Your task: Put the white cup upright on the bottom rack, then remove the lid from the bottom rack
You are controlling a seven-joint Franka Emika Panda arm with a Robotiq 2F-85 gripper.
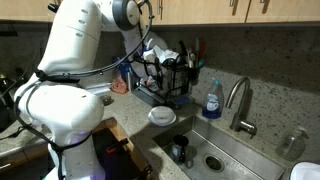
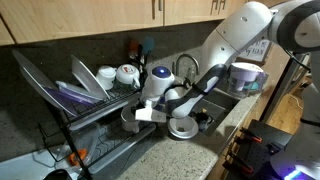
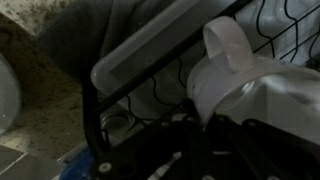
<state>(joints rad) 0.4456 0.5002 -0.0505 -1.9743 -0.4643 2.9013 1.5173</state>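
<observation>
Granite counter, by sink. Cup was at the bottom rack, right at the gripper; jaws nearly shut, holding it. Likely light, rigid, slick, chippable: pinch the wall, not handle.

Wooden cabinets line the top of the far wall. A speckled stone countertop fills the near side. A steel sink is set into the counter at the right. A curved faucet stands at its far edge, with a blue soap bottle just left of it. A dark vessel stands in the basin, near the drain. A shallow white bowl sits at the sink's left rim. In an exterior view, large plates lean tilted at the left.
</observation>
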